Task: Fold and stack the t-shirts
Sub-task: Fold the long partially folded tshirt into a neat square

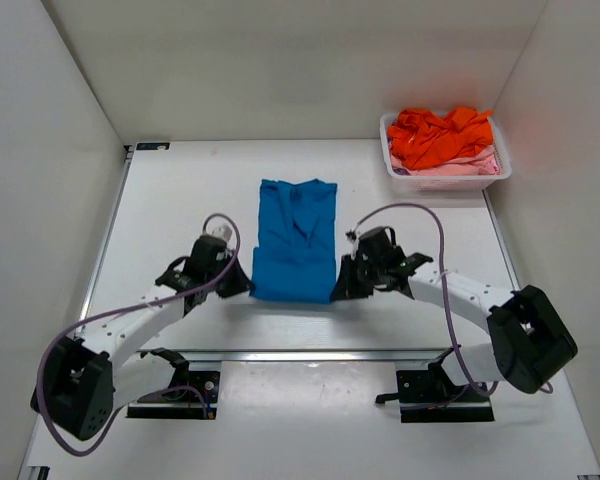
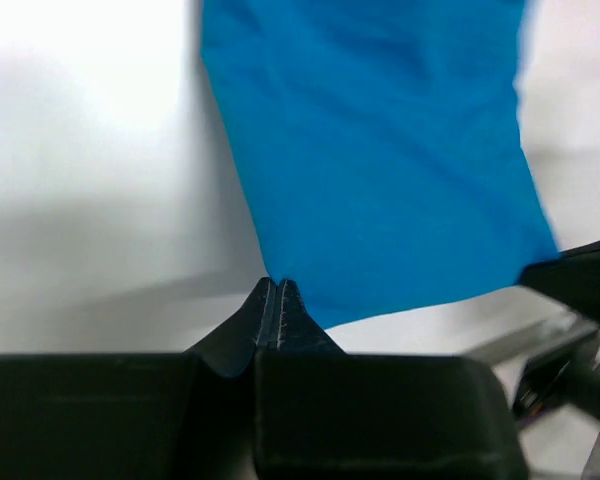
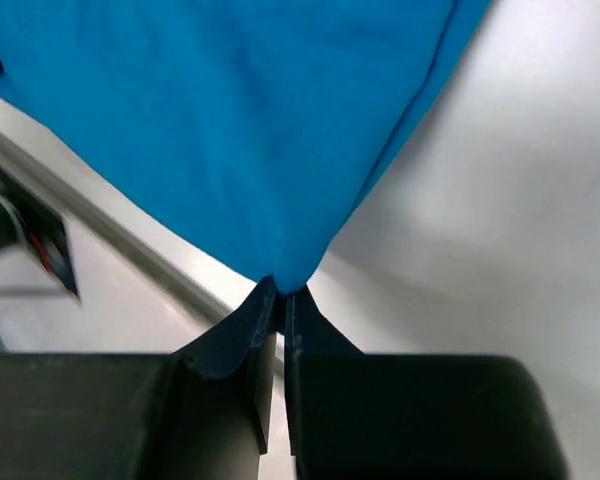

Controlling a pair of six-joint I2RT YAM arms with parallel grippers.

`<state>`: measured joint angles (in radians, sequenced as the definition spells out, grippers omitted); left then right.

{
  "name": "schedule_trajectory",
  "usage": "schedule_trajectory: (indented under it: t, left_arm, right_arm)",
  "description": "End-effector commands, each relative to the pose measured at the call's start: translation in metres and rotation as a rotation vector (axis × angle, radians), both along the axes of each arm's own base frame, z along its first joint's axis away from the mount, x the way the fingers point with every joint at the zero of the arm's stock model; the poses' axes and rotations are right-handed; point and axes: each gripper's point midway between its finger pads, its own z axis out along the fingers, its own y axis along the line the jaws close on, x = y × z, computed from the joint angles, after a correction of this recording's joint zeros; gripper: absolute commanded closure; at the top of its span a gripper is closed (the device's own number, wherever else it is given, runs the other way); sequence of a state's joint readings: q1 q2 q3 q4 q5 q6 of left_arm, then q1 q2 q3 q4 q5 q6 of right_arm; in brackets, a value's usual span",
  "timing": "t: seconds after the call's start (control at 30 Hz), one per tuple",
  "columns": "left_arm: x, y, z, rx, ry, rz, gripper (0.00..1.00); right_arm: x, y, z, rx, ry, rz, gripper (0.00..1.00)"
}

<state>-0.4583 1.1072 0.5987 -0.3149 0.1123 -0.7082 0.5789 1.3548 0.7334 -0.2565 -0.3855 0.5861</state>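
Note:
A bright blue t-shirt (image 1: 296,238) lies folded lengthwise in the middle of the table. My left gripper (image 1: 242,289) is shut on its near left corner; the left wrist view shows the cloth (image 2: 380,160) pinched at the tips (image 2: 276,285). My right gripper (image 1: 342,290) is shut on its near right corner; the right wrist view shows the blue cloth (image 3: 230,130) drawn to a point between the tips (image 3: 280,288). An orange t-shirt (image 1: 440,135) lies crumpled on a pale pink one (image 1: 450,169) in the basket.
The white lattice basket (image 1: 446,182) stands at the far right corner of the table. White walls enclose the table on the left, back and right. A metal rail (image 1: 310,355) crosses the near side just behind the arm bases.

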Motion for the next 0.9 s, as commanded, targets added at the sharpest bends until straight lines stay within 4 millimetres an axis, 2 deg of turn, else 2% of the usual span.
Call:
schedule_trajectory:
  t: [0.0, 0.1, 0.17, 0.2, 0.23, 0.3, 0.33, 0.4, 0.43, 0.47, 0.5, 0.53, 0.57, 0.6, 0.63, 0.67, 0.7, 0.73, 0.77, 0.8, 0.83, 0.87]
  left_arm:
    - [-0.055, 0.005, -0.032, -0.019, 0.136, -0.061, 1.00]
    - [-0.088, 0.003, -0.042, -0.054, 0.179, -0.088, 1.00]
    - [-0.093, 0.005, -0.039, -0.054, 0.177, -0.093, 1.00]
    - [-0.094, 0.007, -0.036, -0.060, 0.180, -0.089, 1.00]
    - [-0.089, 0.010, -0.032, -0.068, 0.171, -0.068, 1.00]
    - [-0.070, 0.010, -0.008, -0.081, 0.123, -0.056, 1.00]
    - [-0.063, 0.009, -0.006, -0.079, 0.133, -0.058, 1.00]
    - [-0.034, -0.003, 0.026, -0.101, 0.082, -0.091, 1.00]
    - [-0.025, -0.007, 0.021, -0.081, 0.099, -0.116, 1.00]
    - [-0.005, -0.012, 0.041, -0.099, 0.058, -0.111, 1.00]
    - [0.018, -0.015, 0.049, -0.098, 0.037, -0.114, 1.00]
    - [0.032, -0.018, 0.041, -0.087, 0.061, -0.107, 1.00]
    - [0.062, -0.015, 0.063, -0.104, -0.007, -0.082, 1.00]
    - [0.091, -0.016, 0.070, -0.111, -0.028, -0.064, 1.00]
    - [0.111, -0.012, 0.056, -0.086, -0.004, -0.028, 1.00]
    - [0.142, -0.008, 0.077, -0.088, -0.076, 0.003, 1.00]
    - [0.175, -0.003, 0.075, -0.079, -0.094, 0.029, 0.98]
    - [0.192, -0.001, 0.051, -0.067, -0.054, 0.042, 0.87]
    - [0.221, 0.007, 0.070, -0.070, -0.113, 0.075, 0.83]
    - [0.248, 0.014, 0.073, -0.072, -0.140, 0.108, 0.79]
    - [0.263, 0.014, 0.072, -0.074, -0.161, 0.112, 0.54]
    - [0.271, 0.019, 0.062, -0.068, -0.151, 0.118, 0.26]
  right_arm:
    - [-0.037, 0.002, -0.006, 0.025, 0.055, 0.022, 1.00]
    - [-0.068, 0.000, -0.013, 0.041, 0.115, 0.031, 1.00]
    - [-0.083, 0.002, -0.015, 0.050, 0.139, 0.055, 1.00]
    - [-0.084, 0.001, -0.016, 0.059, 0.151, 0.048, 1.00]
    - [-0.086, 0.001, -0.013, 0.069, 0.159, 0.054, 1.00]
    - [-0.075, 0.001, -0.006, 0.081, 0.145, 0.053, 1.00]
    - [-0.063, 0.001, 0.001, 0.095, 0.148, 0.038, 1.00]
    - [-0.034, -0.003, 0.016, 0.104, 0.107, 0.030, 1.00]
    - [-0.018, 0.001, 0.027, 0.109, 0.083, 0.045, 1.00]
    - [-0.001, -0.003, 0.031, 0.108, 0.071, 0.022, 1.00]
    - [0.022, -0.004, 0.041, 0.112, 0.037, 0.024, 1.00]
    - [0.046, 0.000, 0.051, 0.120, 0.019, 0.018, 1.00]
    - [0.066, -0.007, 0.052, 0.111, -0.002, -0.004, 1.00]
    - [0.098, -0.009, 0.058, 0.104, -0.033, -0.011, 1.00]
    - [0.130, -0.006, 0.067, 0.106, -0.070, -0.023, 1.00]
    - [0.163, -0.010, 0.089, 0.104, -0.146, -0.041, 1.00]
    - [0.183, -0.017, 0.068, 0.079, -0.108, -0.056, 0.96]
    - [0.215, -0.018, 0.071, 0.046, -0.151, -0.074, 0.88]
    - [0.240, -0.022, 0.090, 0.039, -0.212, -0.095, 0.78]
    - [0.256, -0.029, 0.075, -0.009, -0.217, -0.115, 0.60]
    - [0.275, -0.032, 0.075, -0.038, -0.248, -0.141, 0.51]
    - [0.285, -0.036, 0.078, -0.053, -0.254, -0.157, 0.37]
